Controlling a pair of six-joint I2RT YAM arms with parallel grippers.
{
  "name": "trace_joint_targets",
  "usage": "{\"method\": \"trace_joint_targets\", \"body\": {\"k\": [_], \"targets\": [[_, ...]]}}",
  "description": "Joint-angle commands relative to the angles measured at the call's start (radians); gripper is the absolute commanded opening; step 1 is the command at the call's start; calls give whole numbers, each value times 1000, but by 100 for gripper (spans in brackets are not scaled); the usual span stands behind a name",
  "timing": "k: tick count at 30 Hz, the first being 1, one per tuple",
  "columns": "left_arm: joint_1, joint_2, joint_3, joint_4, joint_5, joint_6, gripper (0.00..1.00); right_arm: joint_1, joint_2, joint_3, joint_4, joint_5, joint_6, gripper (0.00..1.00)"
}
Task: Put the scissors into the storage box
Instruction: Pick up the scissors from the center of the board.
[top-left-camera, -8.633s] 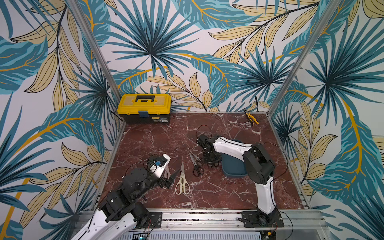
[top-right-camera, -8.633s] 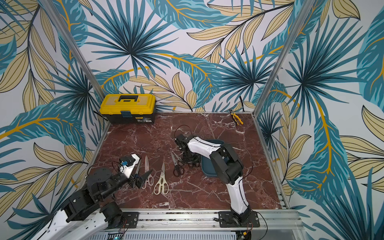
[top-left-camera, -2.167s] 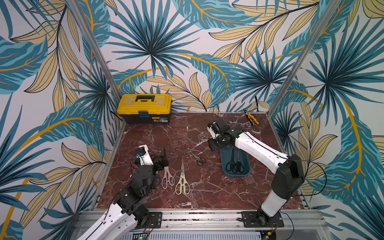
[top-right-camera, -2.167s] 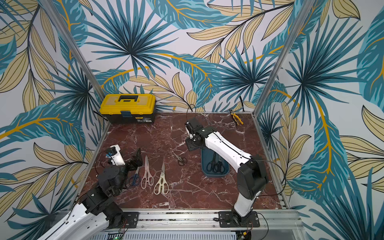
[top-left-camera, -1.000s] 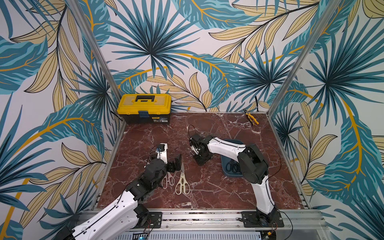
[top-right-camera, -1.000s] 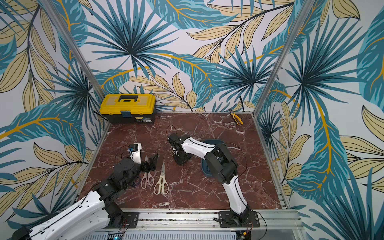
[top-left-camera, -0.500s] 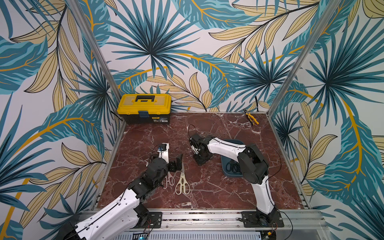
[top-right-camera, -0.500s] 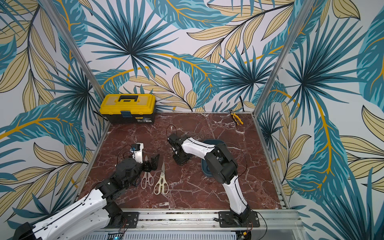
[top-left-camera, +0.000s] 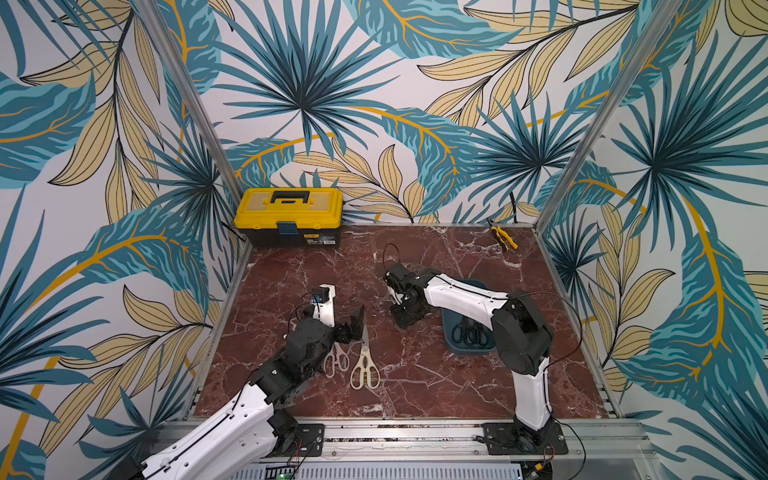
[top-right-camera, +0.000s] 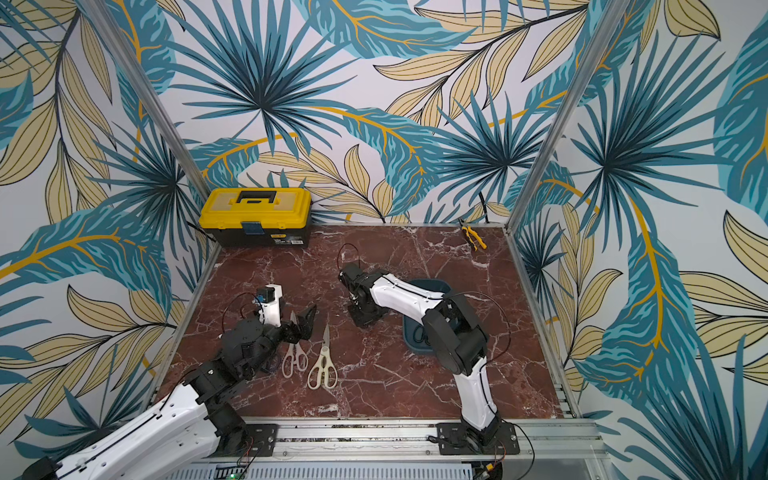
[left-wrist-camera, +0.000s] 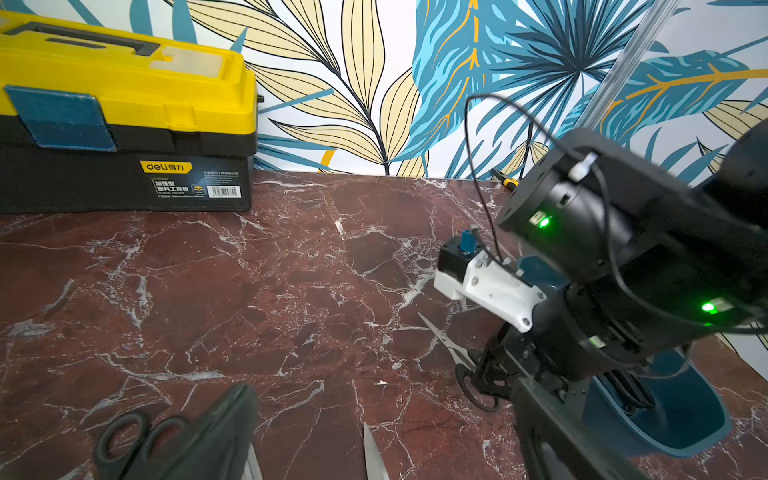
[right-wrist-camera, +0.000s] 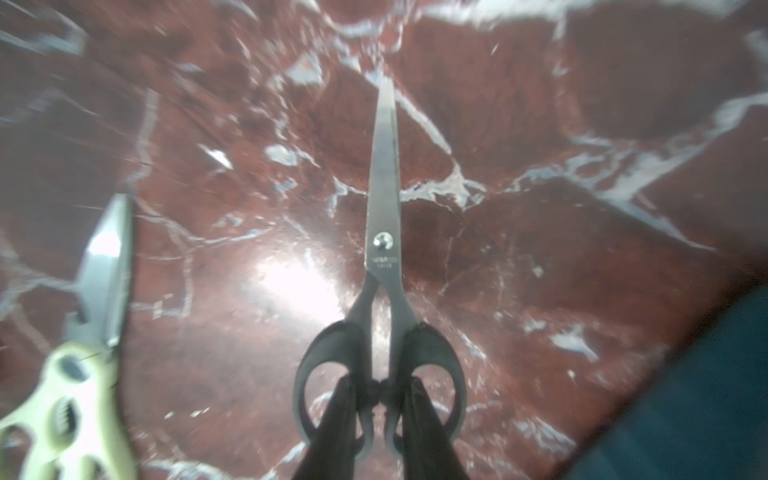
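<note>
My right gripper (right-wrist-camera: 380, 395) is shut on a black-handled pair of scissors (right-wrist-camera: 384, 249): its fingers (right-wrist-camera: 336, 424) pass through the loops and pinch the inner bars. The blades are over the marble, left of the teal storage box (top-left-camera: 469, 350) (top-right-camera: 409, 345), where other black-handled scissors (top-left-camera: 469, 334) rest. In both top views that gripper (top-left-camera: 409, 318) (top-right-camera: 363, 318) points down at the table. My left gripper (top-left-camera: 351, 330) (left-wrist-camera: 374, 449) is open over the blade tips of the pink-handled scissors (top-left-camera: 336, 361) (top-right-camera: 295, 357) and cream shears (top-left-camera: 365, 365) (top-right-camera: 323, 365).
A yellow-and-black toolbox (top-left-camera: 289, 216) stands at the back left. Yellow-handled pliers (top-left-camera: 503, 239) lie at the back right. Dark handle loops of another pair (left-wrist-camera: 137, 432) show beside my left finger. Metal frame posts rise at the table's back corners.
The right arm has risen a little and shifted with the black scissors beside the box. The left gripper has edged slightly toward the blades of the pink and cream pairs.
</note>
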Motion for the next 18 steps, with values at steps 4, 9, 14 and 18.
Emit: {"method": "trace_joint_targets", "body": {"k": [4, 9, 14, 18], "targets": [[-6, -17, 28, -26, -6, 25, 100, -14, -83, -15, -25, -4, 50, 12], [-86, 48, 112, -40, 31, 145, 100, -65, -174, -48, -54, 43, 104, 12], [-332, 261, 290, -7, 74, 428, 100, -196, -305, -177, -57, 70, 136, 12], [-422, 437, 353, 107, 232, 518, 100, -302, -405, -296, -63, 123, 132, 12]]}}
